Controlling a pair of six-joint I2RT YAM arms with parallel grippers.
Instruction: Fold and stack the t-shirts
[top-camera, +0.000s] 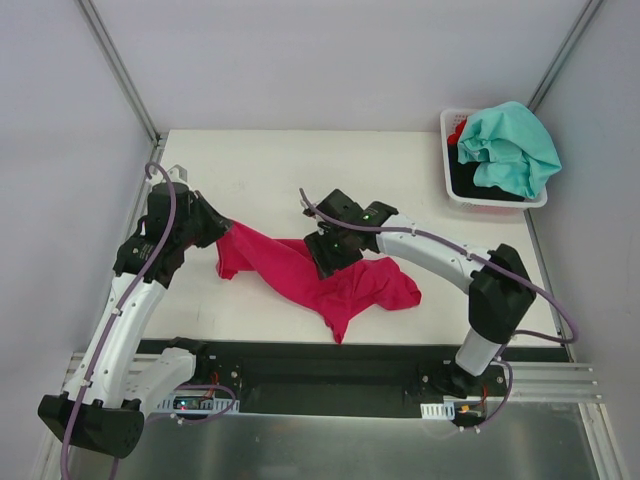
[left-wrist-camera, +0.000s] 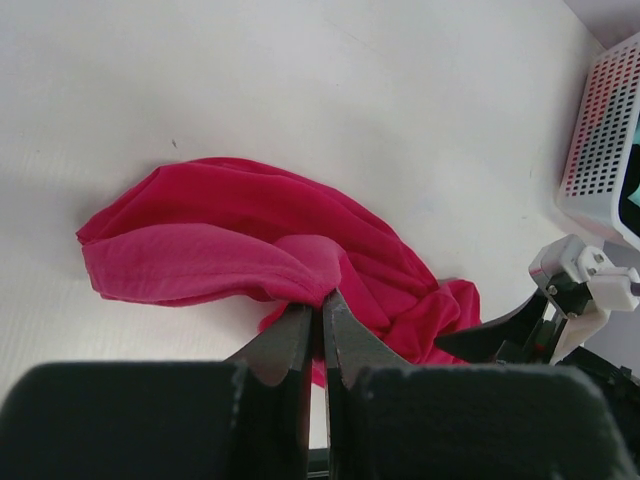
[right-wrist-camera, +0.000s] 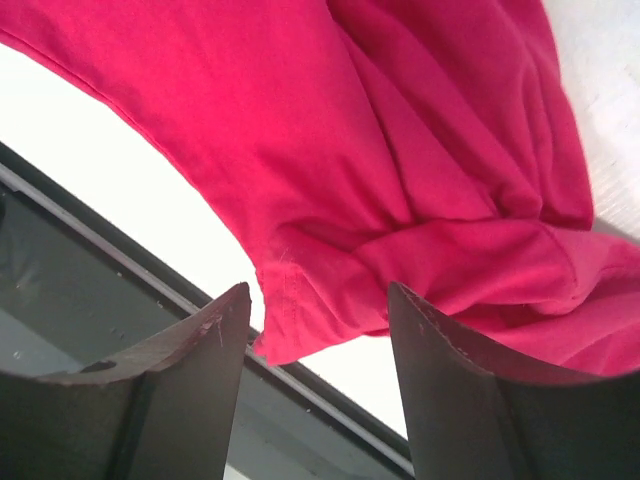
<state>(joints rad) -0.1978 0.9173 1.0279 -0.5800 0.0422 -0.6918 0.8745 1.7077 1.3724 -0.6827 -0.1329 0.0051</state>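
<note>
In the top view, my left fingers (top-camera: 213, 232) are clamped on one end of the magenta t-shirt (top-camera: 300, 275). It sprawls crumpled on the tabletop (top-camera: 260, 170), running from them across to the right fingers (top-camera: 335, 255), which hover over its middle. The teal t-shirt (top-camera: 512, 148) is heaped in the basket (top-camera: 447, 130), well beyond the right fingers.

In the left wrist view, the left fingers (left-wrist-camera: 285, 345) are pinched tight on a fold of the magenta t-shirt (left-wrist-camera: 230, 220); the rest trails away ahead of them.

In the right wrist view, the right fingers (right-wrist-camera: 190, 370) stand apart, gripping nothing, with a stitched hem corner of the magenta t-shirt (right-wrist-camera: 400, 180) just beyond their tips. I judge the cloth light, limp and quick to bunch, so I'd take that thin hem corner rather than the wad.
</note>
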